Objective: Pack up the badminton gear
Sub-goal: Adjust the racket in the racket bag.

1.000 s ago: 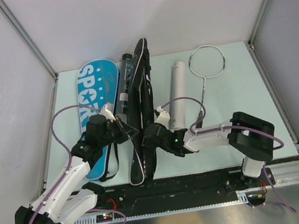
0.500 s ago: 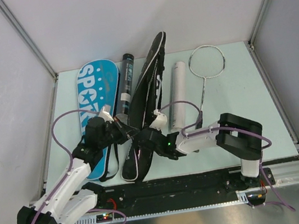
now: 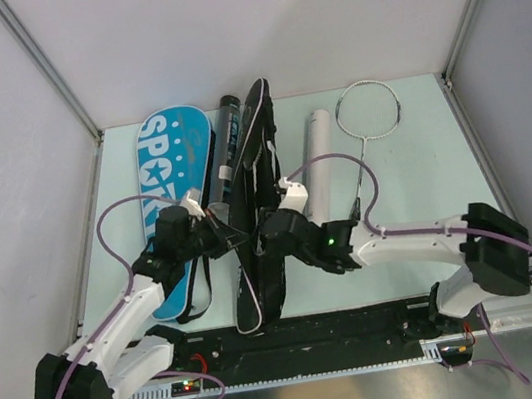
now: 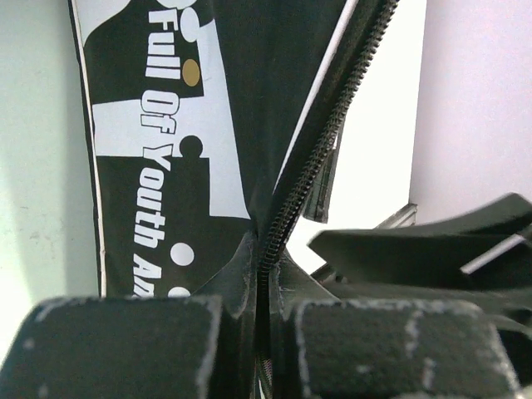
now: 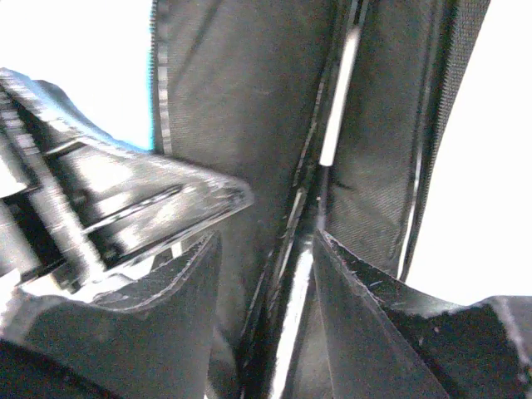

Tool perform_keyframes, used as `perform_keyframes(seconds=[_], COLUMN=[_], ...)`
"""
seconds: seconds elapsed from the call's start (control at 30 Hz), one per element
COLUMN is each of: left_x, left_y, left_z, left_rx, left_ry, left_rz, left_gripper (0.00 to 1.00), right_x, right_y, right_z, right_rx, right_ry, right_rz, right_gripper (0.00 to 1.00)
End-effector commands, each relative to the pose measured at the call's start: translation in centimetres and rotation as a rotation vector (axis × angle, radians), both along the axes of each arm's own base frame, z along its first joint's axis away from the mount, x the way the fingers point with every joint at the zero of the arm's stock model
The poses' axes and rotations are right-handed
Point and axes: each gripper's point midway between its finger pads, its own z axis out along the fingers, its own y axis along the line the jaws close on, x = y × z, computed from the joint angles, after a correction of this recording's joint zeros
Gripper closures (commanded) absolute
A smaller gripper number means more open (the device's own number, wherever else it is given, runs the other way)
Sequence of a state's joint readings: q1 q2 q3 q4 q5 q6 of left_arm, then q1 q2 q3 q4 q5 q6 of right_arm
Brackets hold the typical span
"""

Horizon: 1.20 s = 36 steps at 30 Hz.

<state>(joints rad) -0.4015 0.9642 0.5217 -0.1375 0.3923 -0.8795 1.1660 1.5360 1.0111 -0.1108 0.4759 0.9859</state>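
Left claw clamped together on the black cover, pinching its zipper edge about midway along its length. Right claw sits just opposite on the cover's other side, fingers apart with the cover's seam running between them, not squeezing it. Black cover raised on its edge, running from the counter's near edge up toward the far middle; white "Full Of Youth" print shows on the left wrist view. Black tube lies just left of it, partly hidden behind it. Blue cover lies flat further left, under the left arm. White tube lies just right of the black cover. Silver racket further right, head toward the far wall. All on the pale green counter.
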Motion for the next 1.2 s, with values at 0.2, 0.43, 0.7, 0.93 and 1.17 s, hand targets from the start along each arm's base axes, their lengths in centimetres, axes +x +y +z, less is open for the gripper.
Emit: perform_keyframes(seconds=[0.2,0.43,0.7,0.93,1.17], left_x=[0.8,0.8,0.7,0.6,0.7], left_y=[0.2,0.1,-0.2,-0.2,-0.2], left_z=[1.2,2.2,2.4,2.6,2.6], left_rx=[0.005,0.009,0.002,-0.001,-0.004], left_ry=[-0.072,-0.124,-0.117,-0.128,-0.123], left_rz=[-0.005,-0.033,-0.055,-0.058,-0.057], left_gripper=[1.0,1.0,1.0,1.0,1.0], right_x=[2.8,5.3,5.8,7.9,9.5], right_y=[-8.2,-19.4,-25.8,-25.6,-25.5], right_z=[6.4,0.7,-5.8,-8.9,-11.1], right_rx=[-0.022,-0.151,-0.241,-0.271,-0.347], right_ry=[-0.086,0.079,0.234,0.278,0.329], right_rz=[-0.081,-0.364,-0.48,-0.457,-0.465], right_gripper=[0.46,0.41,0.39,0.4,0.4])
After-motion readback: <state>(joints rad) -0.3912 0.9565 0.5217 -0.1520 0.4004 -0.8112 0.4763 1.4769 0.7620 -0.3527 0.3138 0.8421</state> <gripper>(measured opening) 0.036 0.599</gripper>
